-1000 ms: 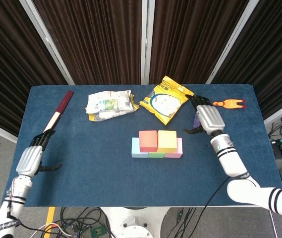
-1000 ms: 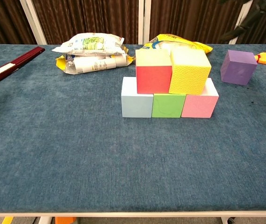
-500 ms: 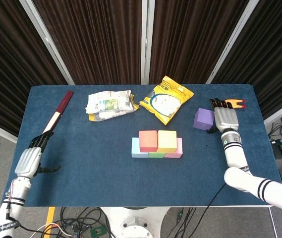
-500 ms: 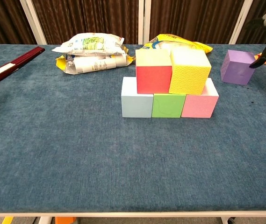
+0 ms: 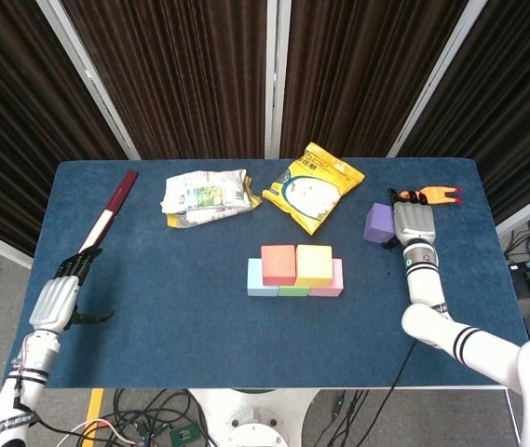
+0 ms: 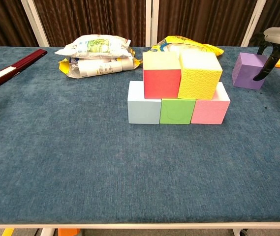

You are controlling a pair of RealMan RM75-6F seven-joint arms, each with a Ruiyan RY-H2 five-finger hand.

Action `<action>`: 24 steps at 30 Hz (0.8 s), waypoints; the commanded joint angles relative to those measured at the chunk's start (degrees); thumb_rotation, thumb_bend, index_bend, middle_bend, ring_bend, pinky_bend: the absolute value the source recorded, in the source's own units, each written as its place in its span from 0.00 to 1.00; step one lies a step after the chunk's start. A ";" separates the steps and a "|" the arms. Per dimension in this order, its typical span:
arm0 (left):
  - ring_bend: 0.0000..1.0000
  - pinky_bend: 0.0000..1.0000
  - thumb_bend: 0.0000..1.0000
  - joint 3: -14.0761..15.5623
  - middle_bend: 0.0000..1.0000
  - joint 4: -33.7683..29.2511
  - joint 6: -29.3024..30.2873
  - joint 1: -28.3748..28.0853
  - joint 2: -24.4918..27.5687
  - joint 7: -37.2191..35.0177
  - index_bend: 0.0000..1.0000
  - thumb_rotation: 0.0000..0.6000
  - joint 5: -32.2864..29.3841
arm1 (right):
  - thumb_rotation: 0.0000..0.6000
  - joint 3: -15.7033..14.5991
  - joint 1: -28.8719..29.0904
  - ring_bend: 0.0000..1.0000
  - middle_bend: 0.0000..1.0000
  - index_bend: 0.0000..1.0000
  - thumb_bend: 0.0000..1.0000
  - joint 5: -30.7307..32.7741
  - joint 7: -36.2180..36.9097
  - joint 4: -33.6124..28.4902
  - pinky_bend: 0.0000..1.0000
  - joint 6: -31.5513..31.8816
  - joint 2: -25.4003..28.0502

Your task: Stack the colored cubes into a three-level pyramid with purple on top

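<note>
We see the purple cube (image 5: 379, 223) on the worktop (image 5: 199, 307), right of the two-level stack (image 5: 295, 270). The right hand (image 5: 413, 223) touches its side; we cannot tell its grasp. The left hand (image 5: 58, 296) hangs with open fingers, holding nothing. The writing on the snack bags (image 5: 207, 196) is unreadable.

Bottom row: light-blue cube (image 6: 143, 109), green cube (image 6: 176, 111), pink cube (image 6: 209, 111). Second row: red cube (image 6: 161, 74), yellow cube (image 6: 199, 74). Purple cube (image 6: 248, 70) at right. Table cloth (image 6: 80, 162): dark blue. Snack bag (image 5: 311, 186): yellow.
</note>
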 commanded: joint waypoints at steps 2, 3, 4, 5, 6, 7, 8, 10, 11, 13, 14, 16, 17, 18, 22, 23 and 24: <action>0.00 0.01 0.09 -0.08 0.00 0.19 -0.45 -0.09 -0.14 -0.43 0.02 1.00 -0.43 | 1.00 0.75 -0.84 0.01 0.38 0.00 0.05 -6.03 2.81 3.90 0.00 2.82 -3.42; 0.00 0.01 0.09 -0.08 0.00 0.23 -0.50 -0.11 -0.17 -0.42 0.02 1.00 -0.45 | 1.00 0.93 -1.08 0.02 0.41 0.00 0.06 -7.22 3.47 4.26 0.00 3.47 -3.71; 0.00 0.01 0.09 -0.06 0.00 0.27 -0.54 -0.16 -0.22 -0.32 0.02 1.00 -0.40 | 1.00 1.24 -1.48 0.03 0.44 0.00 0.07 -8.75 4.44 4.33 0.00 4.36 -3.81; 0.00 0.01 0.09 -0.07 0.00 0.22 -0.57 -0.20 -0.22 -0.29 0.02 1.00 -0.33 | 1.00 1.48 -1.81 0.05 0.47 0.00 0.09 -9.82 5.11 4.01 0.00 4.98 -3.61; 0.00 0.01 0.09 -0.09 0.00 0.15 -0.54 -0.23 -0.22 -0.29 0.02 1.00 -0.25 | 1.00 1.70 -2.18 0.06 0.50 0.00 0.10 -10.85 5.70 3.38 0.00 5.66 -3.16; 0.00 0.01 0.09 -0.27 0.00 0.06 -0.49 -0.34 -0.17 -0.29 0.02 1.00 -0.18 | 1.00 1.95 -2.73 0.07 0.51 0.00 0.10 -12.14 6.23 2.06 0.00 6.76 -2.23; 0.00 0.01 0.09 -0.23 0.00 -0.08 -0.33 -0.28 -0.16 -0.24 0.02 1.00 -0.03 | 1.00 2.21 -3.17 0.08 0.53 0.00 0.10 -13.02 6.54 0.65 0.00 7.69 -1.27; 0.00 0.01 0.09 -0.31 0.00 -0.38 0.15 -0.18 -0.07 -0.26 0.02 1.00 0.29 | 1.00 3.15 -4.37 0.09 0.55 0.00 0.11 -15.40 7.74 -4.34 0.00 10.32 1.86; 0.00 0.01 0.09 -0.36 0.00 -0.49 0.31 -0.14 -0.01 -0.28 0.02 1.00 0.38 | 1.00 3.56 -4.92 0.09 0.55 0.00 0.11 -16.62 8.17 -7.01 0.00 11.64 3.58; 0.00 0.01 0.09 -0.38 0.00 -0.72 0.50 -0.07 0.11 -0.33 0.02 1.00 0.46 | 1.00 4.41 -6.04 0.09 0.55 0.00 0.12 -19.24 9.04 -13.16 0.00 13.97 7.61; 0.00 0.01 0.09 -0.38 0.00 -0.86 0.60 -0.01 0.18 -0.38 0.02 1.00 0.49 | 1.00 5.20 -6.82 0.09 0.55 0.00 0.12 -20.71 9.84 -17.75 0.00 15.14 10.60; 0.00 0.01 0.09 -0.39 0.00 -1.11 0.64 0.05 0.28 -0.63 0.02 1.00 0.53 | 1.00 6.42 -7.91 0.10 0.55 0.00 0.12 -22.56 10.71 -25.63 0.00 15.75 16.09; 0.00 0.01 0.09 -0.37 0.00 -1.16 0.64 0.06 0.31 -0.70 0.02 1.00 0.55 | 1.00 6.69 -8.22 0.11 0.56 0.00 0.12 -23.14 10.93 -28.90 0.00 15.11 18.52; 0.00 0.01 0.09 -0.34 0.00 -1.20 0.60 0.07 0.34 -0.73 0.02 1.00 0.54 | 1.00 6.92 -8.45 0.11 0.56 0.00 0.12 -23.63 11.20 -31.97 0.00 14.10 20.95; 0.00 0.01 0.09 -0.36 0.00 -1.59 0.71 0.07 0.52 -0.33 0.02 1.00 0.55 | 1.00 8.64 -9.27 0.12 0.55 0.00 0.12 -25.77 13.82 -41.83 0.00 11.39 28.67; 0.00 0.01 0.09 -0.38 0.00 -1.73 0.81 0.06 0.61 -0.32 0.02 1.00 0.69 | 1.00 9.19 -9.46 0.12 0.55 0.00 0.12 -26.22 14.80 -44.05 0.00 10.84 30.27; 0.00 0.01 0.09 -0.40 0.00 -1.81 0.90 0.07 0.67 -0.44 0.02 1.00 0.87 | 1.00 9.61 -9.53 0.12 0.55 0.00 0.12 -26.38 15.59 -45.48 0.00 10.33 31.25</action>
